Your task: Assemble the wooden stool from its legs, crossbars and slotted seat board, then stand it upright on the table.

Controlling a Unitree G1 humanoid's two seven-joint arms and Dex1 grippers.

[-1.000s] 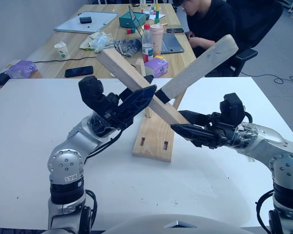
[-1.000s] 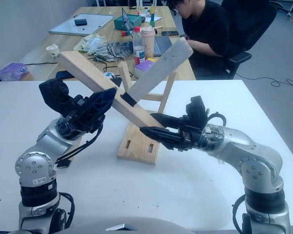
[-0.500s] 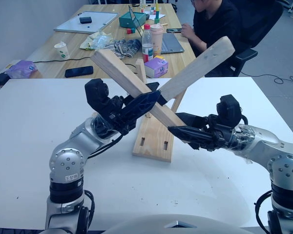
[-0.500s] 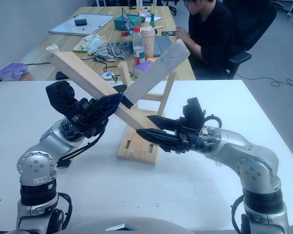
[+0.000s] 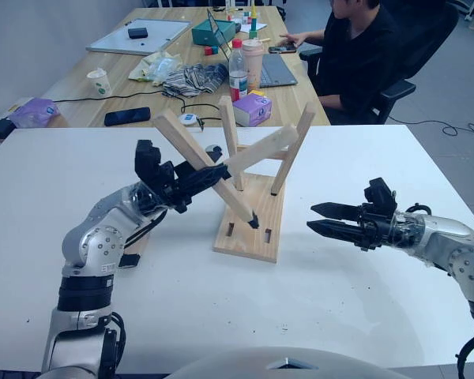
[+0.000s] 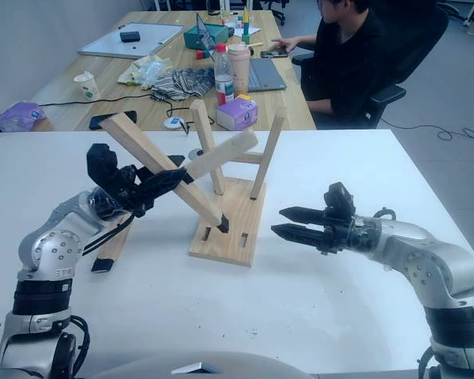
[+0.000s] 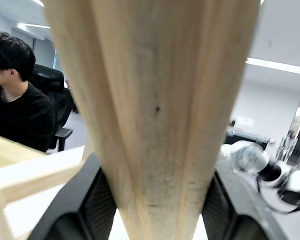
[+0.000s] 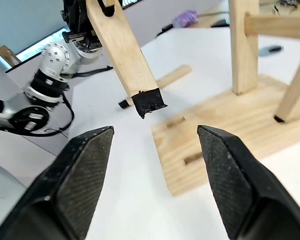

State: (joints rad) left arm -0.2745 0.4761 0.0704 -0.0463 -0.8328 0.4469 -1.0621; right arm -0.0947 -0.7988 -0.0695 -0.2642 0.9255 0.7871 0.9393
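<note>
The slotted seat board lies flat on the white table, with two legs and a crossbar standing in its far end. My left gripper is shut on a wooden leg that slants down toward the board. Its black-tipped end hovers above the board near the slots. A second bar crosses this leg. In the left wrist view the leg sits between the pads. My right gripper hangs open and empty to the right of the board, facing the black tip.
A loose wooden bar lies on the table under my left arm. Behind the white table stands a cluttered wooden desk with a bottle, a laptop and boxes. The near part of the table is bare.
The left gripper lowered the leg assembly until its black tip hung just above the seat board. The right gripper let go of the leg's lower end and drew back to the right.
</note>
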